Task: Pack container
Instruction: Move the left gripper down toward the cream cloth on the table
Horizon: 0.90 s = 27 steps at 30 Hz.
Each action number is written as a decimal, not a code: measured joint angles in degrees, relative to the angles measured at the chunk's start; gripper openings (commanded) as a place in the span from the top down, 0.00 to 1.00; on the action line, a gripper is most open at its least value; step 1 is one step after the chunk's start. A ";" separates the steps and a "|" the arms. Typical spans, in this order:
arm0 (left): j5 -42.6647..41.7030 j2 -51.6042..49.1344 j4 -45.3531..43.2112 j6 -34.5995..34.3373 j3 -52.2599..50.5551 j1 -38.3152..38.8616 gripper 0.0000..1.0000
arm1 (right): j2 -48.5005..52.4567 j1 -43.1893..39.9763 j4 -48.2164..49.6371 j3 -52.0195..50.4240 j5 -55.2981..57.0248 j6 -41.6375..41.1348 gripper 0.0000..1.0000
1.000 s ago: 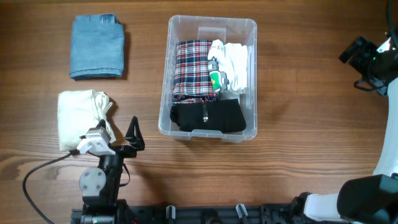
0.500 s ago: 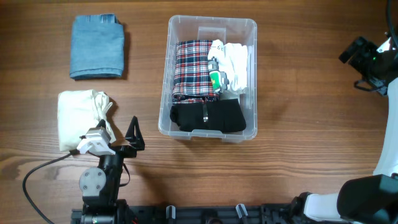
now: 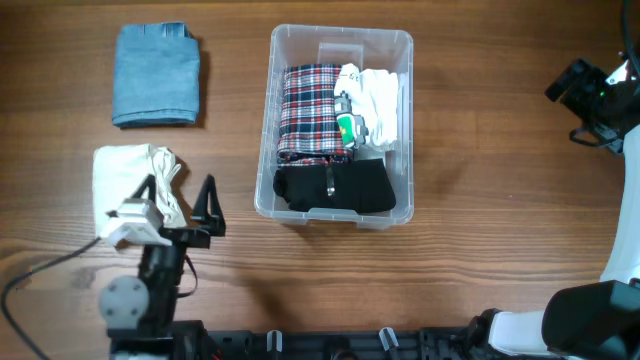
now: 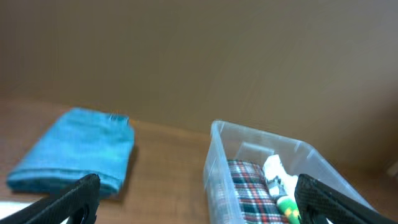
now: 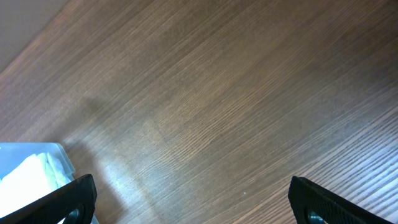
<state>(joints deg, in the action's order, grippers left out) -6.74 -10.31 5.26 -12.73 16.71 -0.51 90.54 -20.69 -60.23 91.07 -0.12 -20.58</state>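
Observation:
The clear plastic container (image 3: 340,45) stands at the table's middle and holds a plaid cloth (image 3: 309,110), white cloths (image 3: 378,100), a green item (image 3: 347,128) and a black garment (image 3: 335,188). It also shows in the left wrist view (image 4: 214,162). My left gripper (image 3: 178,196) is open and empty, left of the container, over the right edge of a cream cloth (image 3: 120,180). My right gripper (image 3: 580,90) is at the far right, well away from the container; its fingers are spread wide over bare wood in the right wrist view (image 5: 193,202).
A folded blue cloth (image 3: 156,74) lies at the back left, also in the left wrist view (image 4: 74,152). A corner of the container with white cloth (image 5: 31,174) shows in the right wrist view.
My left arm has shifted left and slightly back, so its open fingers now sit over the cream cloth's right edge. The right arm has not moved.

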 measured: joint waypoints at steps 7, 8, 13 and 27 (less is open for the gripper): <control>1.36 -31.63 27.23 3.61 35.04 -3.54 0.00 | 0.02 0.00 0.00 0.00 0.00 0.00 0.00; 1.36 -35.87 30.73 3.98 39.52 -4.31 0.00 | 0.02 0.00 -0.04 0.00 0.00 0.00 0.00; 1.70 -60.04 51.78 7.30 65.96 -8.26 0.00 | 0.02 0.00 -0.02 0.00 -0.02 0.00 0.00; 4.00 -80.54 71.01 10.14 77.75 -26.34 0.00 | 0.02 0.00 -0.04 0.00 -0.02 0.00 0.00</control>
<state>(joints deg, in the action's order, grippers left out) -2.74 -90.85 76.27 -2.59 94.45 -26.85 90.56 -20.69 -60.27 91.07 -0.14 -20.58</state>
